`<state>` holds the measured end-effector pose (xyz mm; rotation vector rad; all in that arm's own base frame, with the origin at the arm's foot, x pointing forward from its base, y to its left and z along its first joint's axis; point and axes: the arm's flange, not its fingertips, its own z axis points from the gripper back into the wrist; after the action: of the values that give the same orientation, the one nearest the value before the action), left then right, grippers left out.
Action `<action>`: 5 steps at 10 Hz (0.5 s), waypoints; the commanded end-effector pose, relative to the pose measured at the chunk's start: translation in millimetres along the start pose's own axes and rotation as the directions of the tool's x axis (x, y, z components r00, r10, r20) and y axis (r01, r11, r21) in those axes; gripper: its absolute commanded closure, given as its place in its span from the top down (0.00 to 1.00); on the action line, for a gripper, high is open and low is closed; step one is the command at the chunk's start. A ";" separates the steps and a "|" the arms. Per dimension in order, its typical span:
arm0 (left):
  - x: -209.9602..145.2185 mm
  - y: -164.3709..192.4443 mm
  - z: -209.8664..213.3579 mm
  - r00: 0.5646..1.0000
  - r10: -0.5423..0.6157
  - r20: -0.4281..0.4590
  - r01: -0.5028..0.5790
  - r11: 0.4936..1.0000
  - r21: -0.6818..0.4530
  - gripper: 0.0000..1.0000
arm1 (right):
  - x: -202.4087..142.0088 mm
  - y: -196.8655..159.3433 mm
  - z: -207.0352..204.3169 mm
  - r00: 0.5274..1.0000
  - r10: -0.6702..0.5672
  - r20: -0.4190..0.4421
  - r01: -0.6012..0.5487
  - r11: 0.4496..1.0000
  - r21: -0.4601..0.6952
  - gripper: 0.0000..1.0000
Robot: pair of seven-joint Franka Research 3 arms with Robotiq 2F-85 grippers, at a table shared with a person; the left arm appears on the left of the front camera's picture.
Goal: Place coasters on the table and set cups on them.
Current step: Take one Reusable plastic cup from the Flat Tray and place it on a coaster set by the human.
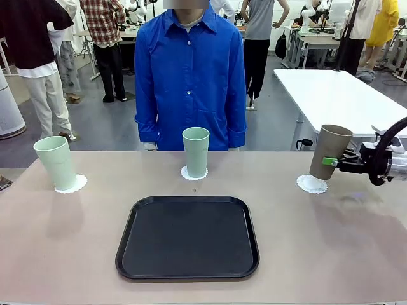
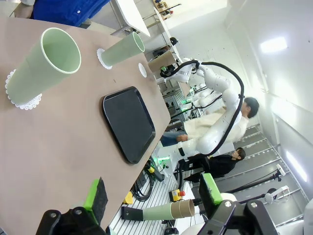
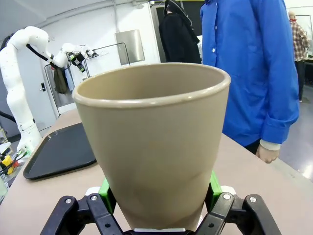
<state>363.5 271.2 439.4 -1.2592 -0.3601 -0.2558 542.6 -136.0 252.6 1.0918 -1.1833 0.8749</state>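
Black rounded plastic tray (image 1: 187, 237) nearest, on beige-tan tabletop (image 1: 63, 241). Beyond: two mint plastic tumblers (image 1: 55, 162) (image 1: 195, 152) upright on white lace paper doilies (image 1: 71, 184) (image 1: 193, 173). Right gripper (image 1: 331, 161) pinching brown-tan tumbler (image 1: 330, 151), tilted, just above third doily (image 1: 311, 184); base hidden. Left gripper (image 2: 151, 196) spread, empty. White table (image 1: 337, 95) behind. No legible writing.

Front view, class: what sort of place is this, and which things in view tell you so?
Probably a robotics lab or workshop hall. A white robot arm stands at the beige-tan table, more white worktables fill the room behind, and people stand about among them on a plain grey floor.
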 end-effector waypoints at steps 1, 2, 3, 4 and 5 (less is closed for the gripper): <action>0.0 -2.5 3.1 1.000 -0.007 -0.002 0.007 1.000 -0.008 1.00 | -9.7 -3.4 -6.5 0.999 -0.009 -0.044 0.009 1.000 0.011 0.83; 0.0 -2.5 3.1 1.000 -0.007 -0.002 0.007 1.000 -0.008 1.00 | -13.7 -4.1 -8.9 0.998 0.003 -0.064 -0.003 1.000 0.011 0.83; 0.0 -2.5 3.1 1.000 -0.007 -0.002 0.007 1.000 -0.008 1.00 | -16.7 -4.2 -11.7 0.997 0.010 -0.081 -0.009 1.000 0.008 0.83; 0.0 -2.5 3.1 1.000 -0.007 -0.002 0.007 1.000 -0.008 1.00 | -19.8 -6.0 -15.6 0.994 0.032 -0.105 -0.032 0.999 -0.001 0.83; 0.0 -2.5 3.1 1.000 -0.007 -0.002 0.007 1.000 -0.008 1.00 | -21.6 -7.3 -18.2 0.994 0.032 -0.107 -0.032 0.999 0.001 0.83</action>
<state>363.5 271.2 439.4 -1.2593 -0.3600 -0.2559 546.7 -123.2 231.0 1.0392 -1.1225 0.9083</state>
